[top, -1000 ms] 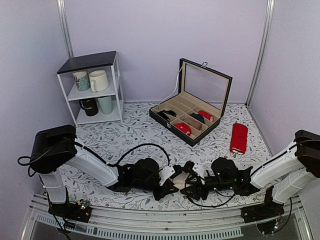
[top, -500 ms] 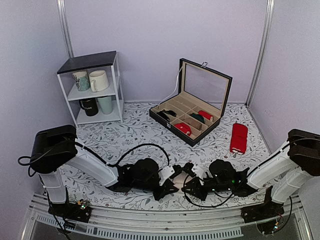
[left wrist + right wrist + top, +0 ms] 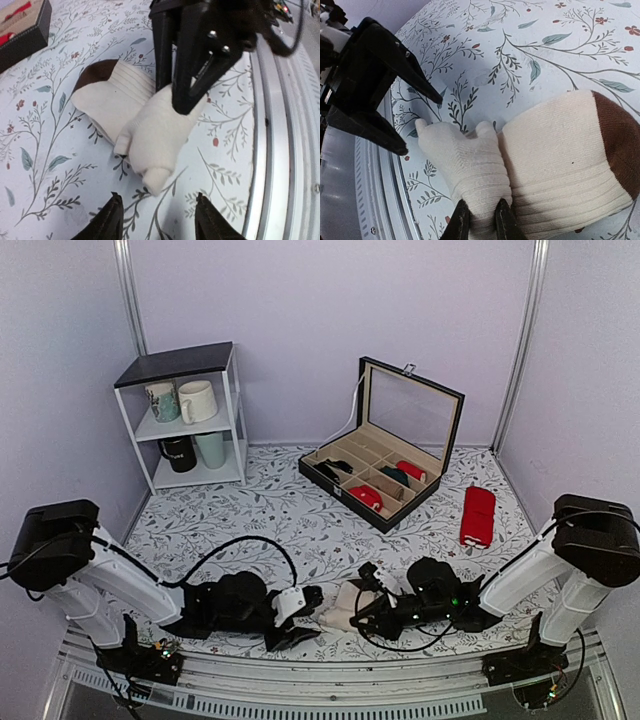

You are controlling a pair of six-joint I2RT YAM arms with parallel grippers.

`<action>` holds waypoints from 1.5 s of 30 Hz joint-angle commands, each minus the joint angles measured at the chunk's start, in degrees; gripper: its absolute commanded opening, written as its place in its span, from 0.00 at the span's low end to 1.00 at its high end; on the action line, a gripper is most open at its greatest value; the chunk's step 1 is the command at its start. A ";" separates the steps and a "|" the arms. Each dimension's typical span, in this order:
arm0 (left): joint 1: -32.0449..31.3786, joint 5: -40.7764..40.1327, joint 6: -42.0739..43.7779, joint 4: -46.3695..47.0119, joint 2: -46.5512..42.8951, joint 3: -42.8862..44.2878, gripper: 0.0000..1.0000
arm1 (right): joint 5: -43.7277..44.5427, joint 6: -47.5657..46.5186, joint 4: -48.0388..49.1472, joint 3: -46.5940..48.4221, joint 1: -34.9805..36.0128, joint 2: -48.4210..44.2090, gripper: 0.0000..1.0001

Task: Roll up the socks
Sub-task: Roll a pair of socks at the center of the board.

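At the table's near edge, btw. the two arms, we see the socks (image 3: 145, 125): soft ribbed knit, mostly cream w/ a dark brown end, folded into a lumpy bundle on the floral tablecloth (image 3: 260, 510). The right gripper (image 3: 479, 215) pinches the cream end tight. The left gripper (image 3: 156, 210) sits near, not touching, jaws spread, holding nothing. Farther back, a black case (image 3: 330, 472), lid up, holds red and dark bundles (image 3: 365, 497) in its compartments; a white shelf (image 3: 236, 410) holds mugs (image 3: 197, 400).
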 commanded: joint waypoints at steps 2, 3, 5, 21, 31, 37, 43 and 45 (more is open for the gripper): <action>-1.79 -1.24 8.98 15.39 -4.33 -5.97 0.60 | -4.54 6.07 -11.86 -2.73 0.32 4.60 0.08; -1.91 -0.92 9.70 16.57 -3.82 -6.20 0.63 | -5.22 6.43 -11.93 -2.81 0.25 4.69 0.08; -2.03 -0.20 11.20 18.64 -2.12 -6.17 0.69 | -6.43 7.46 -12.25 -2.73 0.26 4.86 0.08; -3.86 4.08 13.28 21.09 9.68 -0.40 0.59 | -12.14 11.00 -18.99 -1.08 -2.21 5.94 0.09; -3.82 3.91 12.47 16.69 13.47 2.93 0.40 | -12.63 10.77 -19.03 -0.77 -2.66 6.99 0.09; -3.70 1.74 11.34 12.76 15.68 6.34 0.00 | -12.89 10.09 -19.24 -0.23 -2.75 7.02 0.09; -3.49 -0.80 9.23 2.33 15.71 10.48 0.00 | -12.79 9.73 -19.59 -0.27 -2.77 7.06 0.11; -3.01 -0.22 7.57 -2.52 15.93 12.84 0.00 | -12.39 9.42 -19.63 -0.30 -2.76 6.32 0.11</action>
